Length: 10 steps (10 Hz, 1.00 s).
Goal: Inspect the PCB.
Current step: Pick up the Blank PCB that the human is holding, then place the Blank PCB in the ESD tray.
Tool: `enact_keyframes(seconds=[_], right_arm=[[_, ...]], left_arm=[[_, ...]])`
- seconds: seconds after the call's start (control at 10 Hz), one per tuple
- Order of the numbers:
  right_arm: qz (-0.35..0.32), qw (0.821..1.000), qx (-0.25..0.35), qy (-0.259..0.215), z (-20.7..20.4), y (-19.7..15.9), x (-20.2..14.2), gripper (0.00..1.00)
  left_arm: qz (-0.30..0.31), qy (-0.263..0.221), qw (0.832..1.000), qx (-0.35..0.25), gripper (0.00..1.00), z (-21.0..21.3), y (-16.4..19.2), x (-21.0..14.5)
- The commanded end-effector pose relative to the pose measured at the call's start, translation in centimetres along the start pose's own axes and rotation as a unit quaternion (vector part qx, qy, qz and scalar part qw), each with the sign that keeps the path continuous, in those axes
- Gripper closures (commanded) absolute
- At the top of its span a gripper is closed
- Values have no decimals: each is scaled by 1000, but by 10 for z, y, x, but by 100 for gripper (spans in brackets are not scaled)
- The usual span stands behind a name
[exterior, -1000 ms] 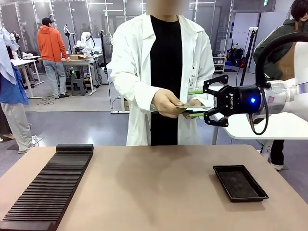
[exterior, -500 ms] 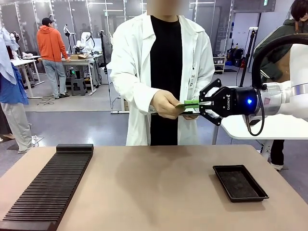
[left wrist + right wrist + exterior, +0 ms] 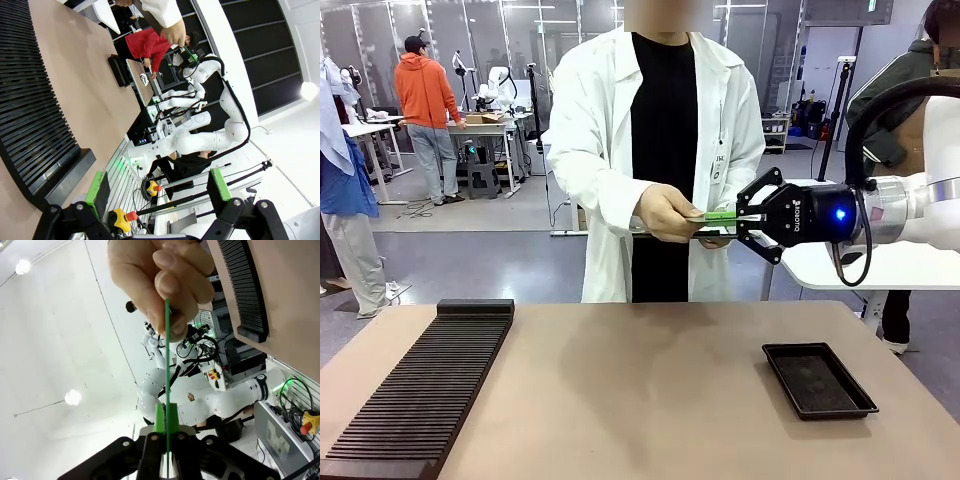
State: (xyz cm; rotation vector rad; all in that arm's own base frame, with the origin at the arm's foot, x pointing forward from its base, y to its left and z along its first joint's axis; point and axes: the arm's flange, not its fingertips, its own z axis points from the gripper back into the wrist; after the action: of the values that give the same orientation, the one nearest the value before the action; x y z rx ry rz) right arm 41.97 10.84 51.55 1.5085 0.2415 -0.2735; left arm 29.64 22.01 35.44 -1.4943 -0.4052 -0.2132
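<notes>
Evidently the handover step: at centre frame a person point(image 3: 660, 140) meets the right gripper point(image 3: 738, 217). The person's hand point(image 3: 665, 213) pinches one end of the circuit board point(image 3: 718, 216), and the gripper is clamped on the other. Next, the hand must let go.

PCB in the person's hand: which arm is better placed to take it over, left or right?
Right. The right gripper is shut on the PCB, whose far end the person's hand pinches. The left gripper hangs open, apart, near the slotted rack.

Matt tan tabletop point(image 3: 650, 400), matt blk plastic tray point(image 3: 853, 381), ribbed blk rack point(image 3: 420, 390), white cloth coat point(image 3: 585, 150)
</notes>
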Motion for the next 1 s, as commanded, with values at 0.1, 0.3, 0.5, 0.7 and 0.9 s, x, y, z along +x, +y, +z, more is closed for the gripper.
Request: enact_keyframes(seconds=[0.1, 0.3, 0.5, 0.7, 0.9], right_arm=[[5, 1000, -2, 2, -3, 3, -2, 100], [5, 1000, -2, 2, -3, 3, -2, 100], [5, 1000, -2, 2, -3, 3, -2, 100], [5, 1000, -2, 2, -3, 3, -2, 100], [5, 1000, -2, 2, -3, 3, -2, 100]], left_arm=[[-4, 2, 1000, 5, 0, 1, -3, 1], [-4, 2, 1000, 5, 0, 1, -3, 1], [-4, 2, 1000, 5, 0, 1, -3, 1], [-4, 2, 1000, 5, 0, 1, -3, 1], [-4, 2, 1000, 5, 0, 1, -3, 1]])
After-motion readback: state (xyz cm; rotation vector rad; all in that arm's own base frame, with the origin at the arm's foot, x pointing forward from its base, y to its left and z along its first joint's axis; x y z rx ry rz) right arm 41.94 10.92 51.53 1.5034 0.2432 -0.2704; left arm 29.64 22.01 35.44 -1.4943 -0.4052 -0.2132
